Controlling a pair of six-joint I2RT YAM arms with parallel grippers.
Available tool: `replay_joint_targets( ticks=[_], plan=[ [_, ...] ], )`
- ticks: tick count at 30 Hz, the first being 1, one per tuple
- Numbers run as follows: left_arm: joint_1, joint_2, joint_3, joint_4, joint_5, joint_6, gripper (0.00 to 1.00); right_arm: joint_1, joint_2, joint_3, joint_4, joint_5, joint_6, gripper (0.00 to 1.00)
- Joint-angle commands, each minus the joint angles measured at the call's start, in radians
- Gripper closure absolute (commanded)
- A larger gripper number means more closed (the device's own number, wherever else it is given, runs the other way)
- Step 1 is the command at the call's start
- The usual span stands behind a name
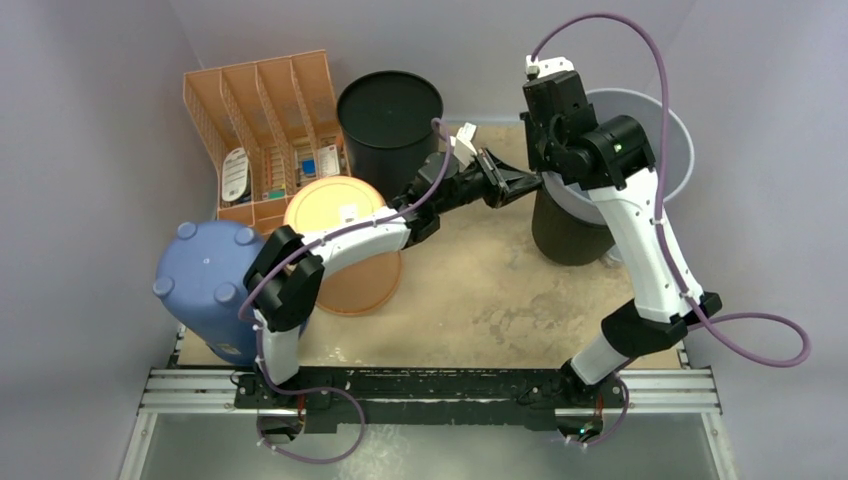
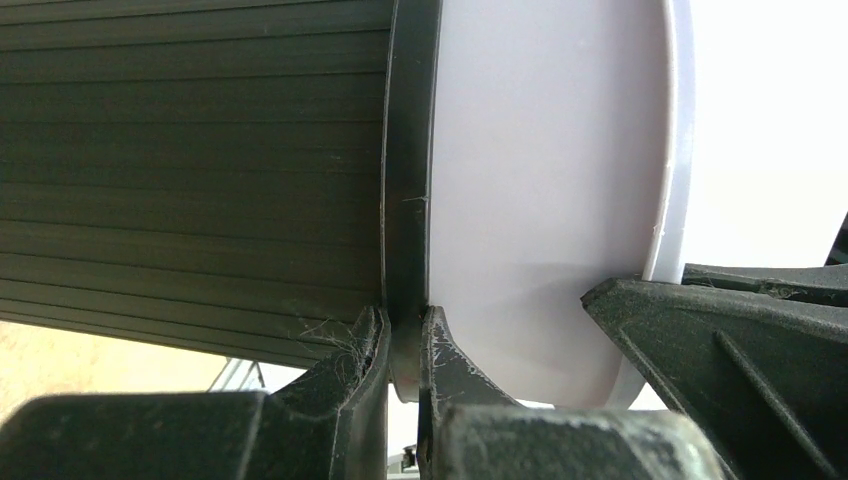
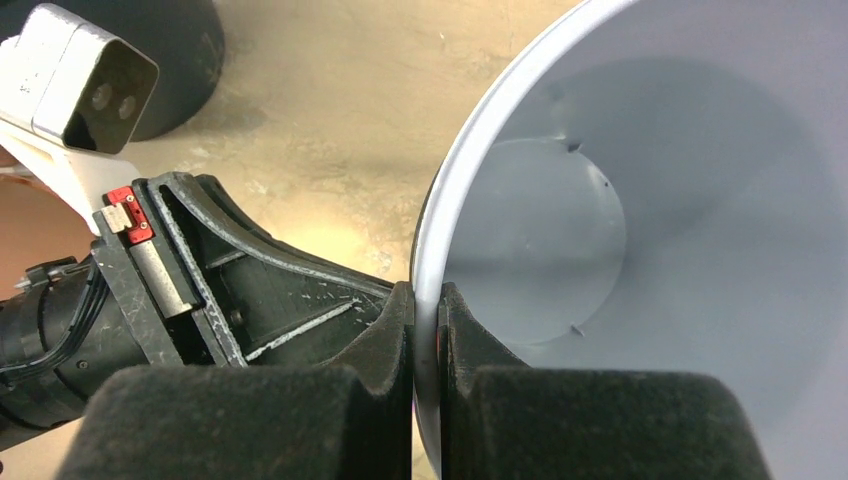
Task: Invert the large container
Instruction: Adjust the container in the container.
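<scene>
Top external view: tan, scuffed table (image 1: pixel 480 290) bearing five vessels. Item of interest, the large container (image 1: pixel 668 150), stands at the far right with its mouth up. It has a smooth pale grey interior, a thin rounded rim and a round flat bottom, above a dark ribbed body (image 1: pixel 565 235). Whether grey wall and dark body are one piece cannot be told. Also present are a black cylindrical bin (image 1: pixel 390 115) at far centre with a matte finish, and an orange lattice organiser (image 1: pixel 262 100) at far left, divided into slots holding small packets. Left of centre is an orange bucket (image 1: pixel 335 205), inverted with its flat base uppermost. At near left is a blue tub (image 1: pixel 205 275), inverted, with stubby rounded feet upward. Left wrist view: left gripper (image 2: pixel 405 325), coarse black fingers closed tight on the dark band where the ribbed body meets the flared grey wall. Right wrist view: right gripper (image 3: pixel 427 300), textured black fingers pinched on the grey rim, one inside and one outside, just beside the left gripper.
</scene>
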Motion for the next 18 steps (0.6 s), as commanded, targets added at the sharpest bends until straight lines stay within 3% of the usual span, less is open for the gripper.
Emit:
replay_joint_targets(
  ticks=[1, 18],
  plan=[
    [-0.027, 0.015, -0.003, -0.201, -0.033, 0.049, 1.00, 0.056, -0.030, 0.131, 0.160, -0.082, 0.020, 1.00],
    [-0.027, 0.044, -0.126, -0.277, -0.083, 0.065, 1.00, 0.056, -0.074, 0.200, 0.202, -0.127, 0.033, 1.00]
  ],
)
